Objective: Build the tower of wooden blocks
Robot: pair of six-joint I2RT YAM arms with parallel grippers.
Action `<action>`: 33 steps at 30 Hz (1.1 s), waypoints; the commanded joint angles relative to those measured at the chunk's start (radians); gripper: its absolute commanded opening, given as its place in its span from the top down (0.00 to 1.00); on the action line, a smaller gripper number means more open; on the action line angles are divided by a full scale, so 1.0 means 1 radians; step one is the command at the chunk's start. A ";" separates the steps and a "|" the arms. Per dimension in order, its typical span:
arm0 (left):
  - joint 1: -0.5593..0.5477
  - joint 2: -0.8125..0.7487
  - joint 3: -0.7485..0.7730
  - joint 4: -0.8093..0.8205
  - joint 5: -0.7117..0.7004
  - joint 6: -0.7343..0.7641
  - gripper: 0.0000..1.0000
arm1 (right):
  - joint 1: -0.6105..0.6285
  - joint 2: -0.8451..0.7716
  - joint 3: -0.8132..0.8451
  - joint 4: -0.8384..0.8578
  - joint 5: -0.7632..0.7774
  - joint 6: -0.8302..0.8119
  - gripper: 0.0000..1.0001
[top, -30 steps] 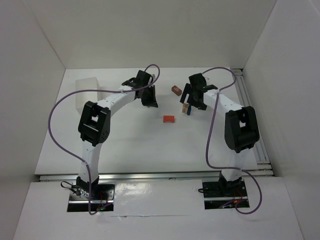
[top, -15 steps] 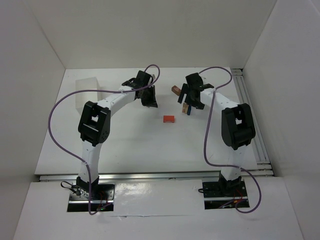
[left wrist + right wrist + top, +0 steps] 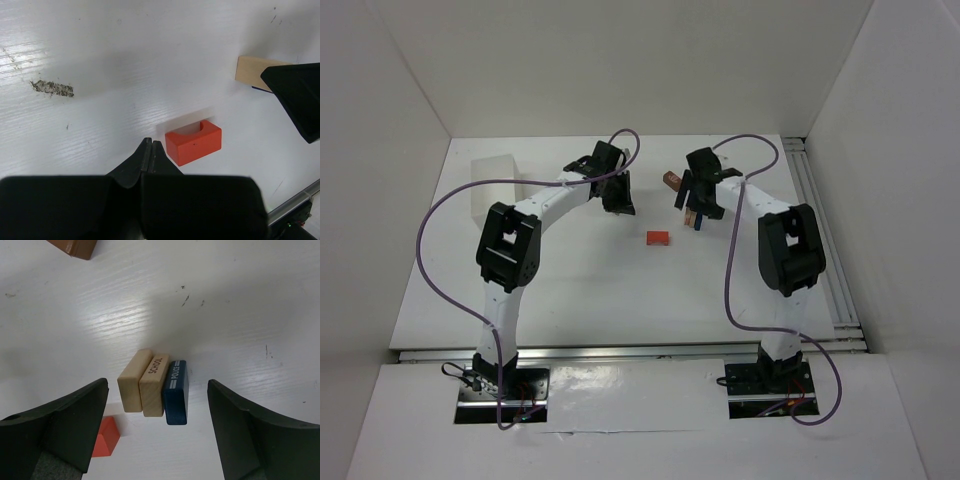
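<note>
Wood blocks for the tower, seen from above and from both wrists. Three slabs stand packed face to face on the white worktop (image 3: 570,290), apparently on their narrow edges: a plain pale block (image 3: 134,380), a pale block lettered SCHOOL (image 3: 154,385) and a blue block lettered POLICE (image 3: 176,392). The right tool (image 3: 157,390) hangs over this pack with its jaws wide apart, one on either side and neither touching a block, so it grips nothing. The orange-red block (image 3: 193,142), which has a curved notch in its top, lies apart on the worktop just ahead of the left tool (image 3: 150,155), whose jaws are pressed together and empty. The brown block (image 3: 75,246) lies alone beyond the pack, and a translucent plastic tub (image 3: 492,185) stands at the far left. No block is stacked on another yet. To judge by their look, the pieces are light, rigid and not fragile, with smooth, possibly painted faces that may slide under a weak or crooked pinch. Standing on edge, the slabs would likely tip at a sideways nudge. A sound grip falls on two flat parallel faces, near mid-height. Squeezing the outer faces of the pack would probably lift all three, with the middle one free to slip. The notched block is best taken by its plain sides, not across the notch.
</note>
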 commanded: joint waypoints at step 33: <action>0.007 -0.032 -0.008 0.033 0.022 0.020 1.00 | 0.021 0.049 0.060 -0.023 0.046 -0.008 0.43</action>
